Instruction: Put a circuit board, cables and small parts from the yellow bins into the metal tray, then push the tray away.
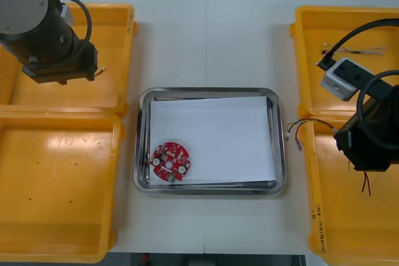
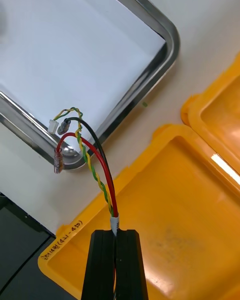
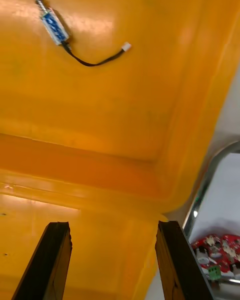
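My right gripper point(image 2: 117, 240) is shut on a bundle of red, black and yellow-green cables point(image 2: 97, 167). It hangs above the near right yellow bin point(image 1: 330, 216), and the cables' loose ends point(image 1: 294, 132) reach over the metal tray's rim point(image 2: 172, 35). The tray point(image 1: 206, 93) is white inside, and a round red circuit board point(image 1: 170, 161) lies in its near left corner. My left gripper point(image 3: 112, 260) is open over the far left bin point(image 1: 115, 42). Beyond its fingers, a small metal part point(image 3: 52, 22) with a black lead lies on the bin floor. The circuit board point(image 3: 217, 255) shows beside one finger.
The near left bin point(image 1: 56, 185) holds nothing large. A twisted cable point(image 1: 368, 51) lies in the far right bin point(image 1: 312, 42). Bare table runs between the bins and around the tray.
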`<action>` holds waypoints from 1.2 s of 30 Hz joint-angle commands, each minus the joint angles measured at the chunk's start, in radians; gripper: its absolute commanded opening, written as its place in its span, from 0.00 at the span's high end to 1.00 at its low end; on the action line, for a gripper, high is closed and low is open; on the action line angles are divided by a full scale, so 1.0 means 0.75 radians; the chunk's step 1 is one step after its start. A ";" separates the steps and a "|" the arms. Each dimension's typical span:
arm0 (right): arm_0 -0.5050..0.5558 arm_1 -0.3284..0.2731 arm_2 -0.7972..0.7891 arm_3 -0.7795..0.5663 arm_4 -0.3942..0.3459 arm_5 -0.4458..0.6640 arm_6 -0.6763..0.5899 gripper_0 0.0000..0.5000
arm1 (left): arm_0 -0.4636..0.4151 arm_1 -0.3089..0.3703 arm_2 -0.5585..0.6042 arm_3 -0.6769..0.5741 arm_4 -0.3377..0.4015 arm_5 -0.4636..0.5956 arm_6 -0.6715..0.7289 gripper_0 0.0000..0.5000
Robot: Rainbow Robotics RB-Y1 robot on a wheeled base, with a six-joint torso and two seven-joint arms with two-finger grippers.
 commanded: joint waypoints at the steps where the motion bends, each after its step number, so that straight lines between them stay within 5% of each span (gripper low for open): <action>1: -0.170 -0.044 0.172 -0.008 -0.011 0.004 -0.055 1.00 | -0.101 -0.032 0.054 0.144 -0.098 0.002 -0.167 0.00; 7: -0.303 -0.001 0.352 0.029 0.005 0.004 -0.022 1.00 | -0.175 -0.085 0.064 0.375 -0.123 -0.078 -0.190 0.00; 15: -0.408 0.097 0.496 0.154 0.017 0.004 0.225 1.00 | -0.253 -0.169 0.113 0.626 -0.129 -0.146 -0.239 0.00; 26: -0.510 0.287 0.741 0.281 0.291 0.004 0.501 1.00 | -0.316 -0.233 0.144 0.935 -0.164 -0.311 -0.361 0.00; 36: -0.504 0.373 0.792 0.373 0.375 0.004 0.708 1.00 | -0.353 -0.284 0.213 1.154 -0.203 -0.407 -0.423 0.00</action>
